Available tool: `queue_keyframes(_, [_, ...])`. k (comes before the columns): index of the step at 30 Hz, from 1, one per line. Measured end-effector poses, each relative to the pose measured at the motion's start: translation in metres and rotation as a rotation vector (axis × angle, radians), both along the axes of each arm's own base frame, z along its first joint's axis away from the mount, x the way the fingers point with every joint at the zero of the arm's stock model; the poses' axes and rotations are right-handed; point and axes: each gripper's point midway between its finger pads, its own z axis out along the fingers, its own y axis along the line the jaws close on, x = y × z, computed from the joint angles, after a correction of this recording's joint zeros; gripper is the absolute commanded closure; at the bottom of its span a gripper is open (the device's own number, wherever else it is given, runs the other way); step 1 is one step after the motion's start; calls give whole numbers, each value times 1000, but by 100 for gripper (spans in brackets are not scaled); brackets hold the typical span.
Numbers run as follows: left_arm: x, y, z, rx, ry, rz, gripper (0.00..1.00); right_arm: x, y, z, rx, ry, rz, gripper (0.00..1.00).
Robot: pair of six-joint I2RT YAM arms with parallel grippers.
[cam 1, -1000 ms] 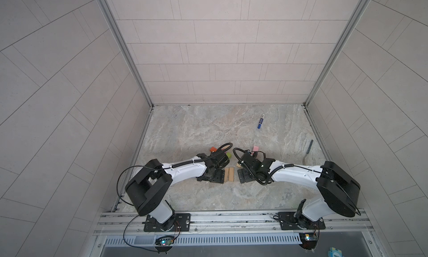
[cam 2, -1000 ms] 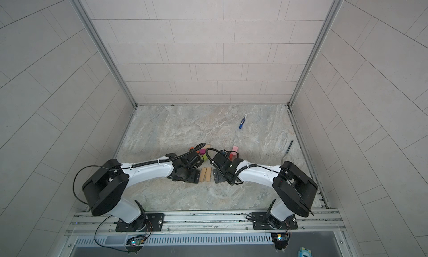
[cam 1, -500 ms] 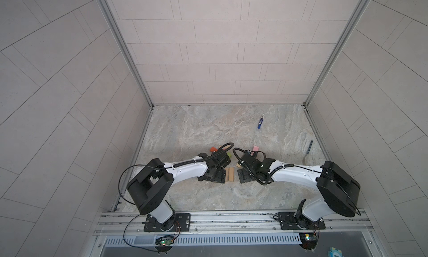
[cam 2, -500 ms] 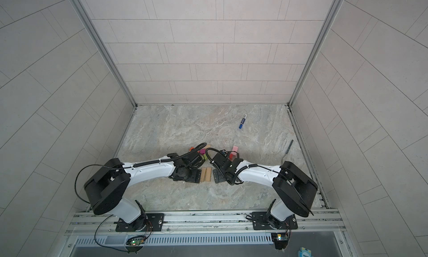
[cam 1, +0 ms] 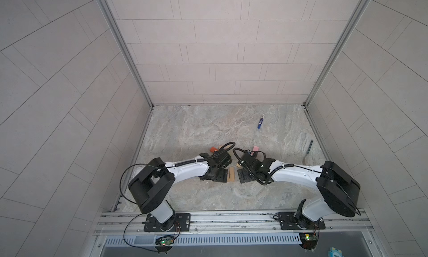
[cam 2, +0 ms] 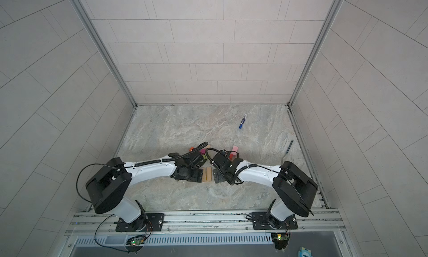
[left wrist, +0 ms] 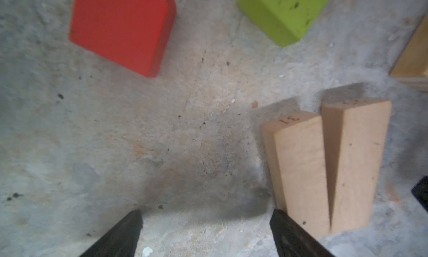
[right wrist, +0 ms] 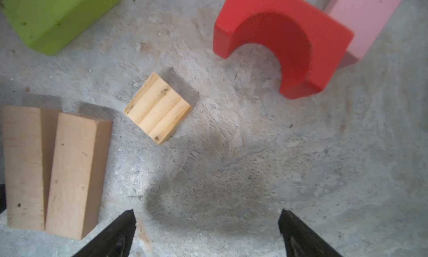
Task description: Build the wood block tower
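Tower stock, tabletop [cam 1: 208,128]: two tan planks [right wrist: 76,174] lie side by side in the front half, midway between the side edges, with nothing stacked on them. A red block [left wrist: 120,29], lime-green brick [right wrist: 53,15], small ridged block [right wrist: 157,107], red arch [right wrist: 287,43] and pink brick [right wrist: 363,15] lie loose just behind, near the middle of the tabletop. Left gripper [left wrist: 206,215] and right gripper [right wrist: 207,214]: both wide open and empty, low over bare surface, one on each side of the planks. Likely step, choosing the next block: best taken across its narrow faces, kept level and lowered squarely across both planks without nudging them apart.
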Motion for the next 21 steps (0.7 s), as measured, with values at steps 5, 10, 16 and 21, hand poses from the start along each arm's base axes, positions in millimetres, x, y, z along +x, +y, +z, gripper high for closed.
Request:
queue_keyframes(5, [3,0,0,16,-4,-11,6,1,-1,0,-9,-3,2,2])
queue_keyframes(10, [7,2,0,26,-6,-14,6,9,5,5,-17,-16,4,2])
queue_keyframes(16, [10,4,0,34,-14,-18,6,19,14,9,-15,-30,5,2])
queue_keyframes(21, [14,6,0,38,-21,-11,6,20,16,3,-30,-21,6,2])
